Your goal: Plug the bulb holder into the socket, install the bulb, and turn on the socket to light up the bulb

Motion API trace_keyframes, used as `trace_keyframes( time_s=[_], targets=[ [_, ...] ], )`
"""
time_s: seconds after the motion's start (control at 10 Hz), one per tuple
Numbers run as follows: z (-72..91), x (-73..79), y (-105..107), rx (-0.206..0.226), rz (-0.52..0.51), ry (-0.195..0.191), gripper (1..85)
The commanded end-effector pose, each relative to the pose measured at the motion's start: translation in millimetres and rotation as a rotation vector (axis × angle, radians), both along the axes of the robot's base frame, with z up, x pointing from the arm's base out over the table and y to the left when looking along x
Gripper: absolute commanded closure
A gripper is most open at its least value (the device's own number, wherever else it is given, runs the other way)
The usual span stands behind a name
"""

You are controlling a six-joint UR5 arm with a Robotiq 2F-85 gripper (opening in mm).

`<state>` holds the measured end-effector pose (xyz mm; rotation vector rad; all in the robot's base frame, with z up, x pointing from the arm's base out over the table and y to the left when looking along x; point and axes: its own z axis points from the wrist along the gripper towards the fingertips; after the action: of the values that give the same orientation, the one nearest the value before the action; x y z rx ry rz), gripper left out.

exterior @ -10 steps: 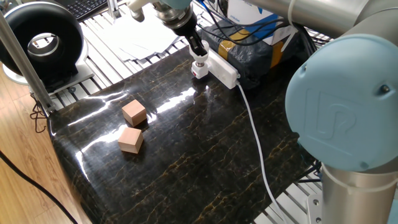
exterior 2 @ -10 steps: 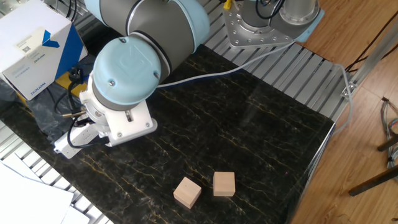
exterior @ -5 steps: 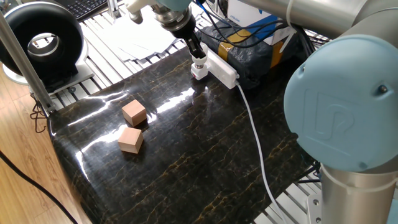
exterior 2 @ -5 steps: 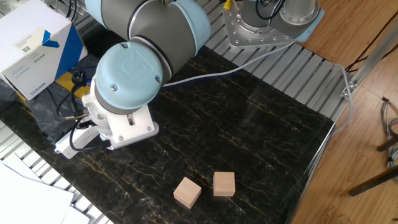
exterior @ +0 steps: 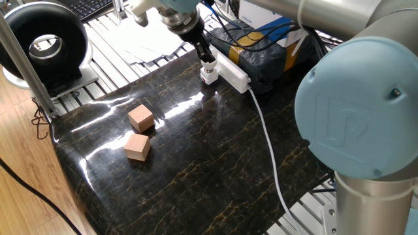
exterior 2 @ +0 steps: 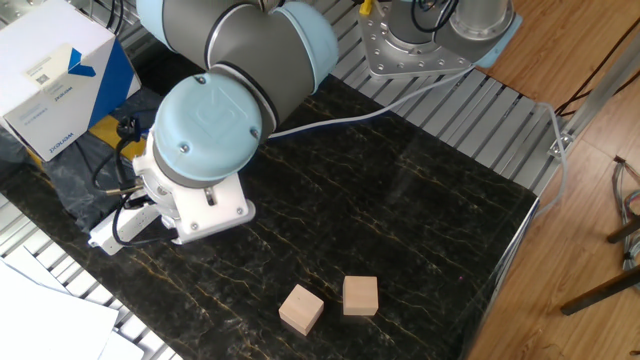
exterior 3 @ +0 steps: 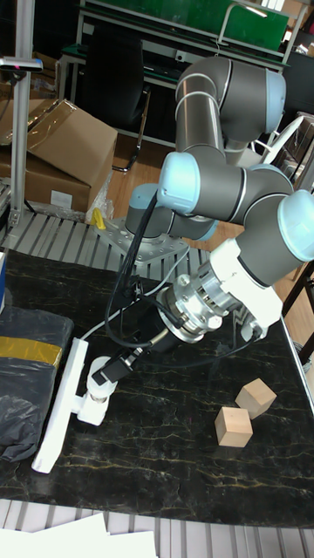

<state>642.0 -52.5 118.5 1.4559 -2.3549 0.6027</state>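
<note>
**Robot arm working a bulb at the power strip, with a risk of tipping or cross-threading**

Taking the power strip (exterior: 234, 72) as the landmark and going from near to far in the one fixed view: nearest the camera, well in front of the strip, two wooden blocks (exterior: 139, 132) are sitting close together on the dark marble table (exterior: 196, 176). They are lying well apart from the work. A white cable (exterior: 270, 150) is running from the strip's near end across the table toward the front edge.

At the strip's side, touching it, the white bulb holder (exterior 3: 90, 403) is sitting plugged in. The claw (exterior 3: 113, 369) is reaching down at a slant right over the holder, and something white and cylindrical, most likely the bulb (exterior: 208, 68), is standing between claw and holder. Whether the fingers are clenched on the bulb or released is not clear; the pictures are too small there to tell. In the other fixed view the arm's wrist is hiding this spot completely.

Behind the strip, a dark wrapped box with yellow tape (exterior: 261, 47) is lying against it.

Judging the risks: the claw is coming in tilted, so the bulb could be entering the thread crooked and jamming. A sideways push could be dragging the power strip across the glossy table or levering the holder out of it. The cable could also snag.
</note>
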Motion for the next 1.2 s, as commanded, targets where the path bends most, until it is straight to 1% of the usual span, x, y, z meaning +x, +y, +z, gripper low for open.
trace_keyframes(
  time_s=[0.0, 0.1, 0.5, 0.8, 1.1],
  targets=[
    [7.0, -3.8, 2, -0.016, -0.01, 0.013, 62.0],
    [9.3, -2.6, 3, -0.03, -0.008, 0.012, 62.0],
    [-1.1, 5.2, 4, -0.046, -0.017, 0.0, 62.3],
    [0.8, 2.1, 6, -0.066, -0.031, 0.008, 63.0],
    [-4.0, 3.6, 11, -0.065, -0.039, 0.003, 63.3]
  ],
)
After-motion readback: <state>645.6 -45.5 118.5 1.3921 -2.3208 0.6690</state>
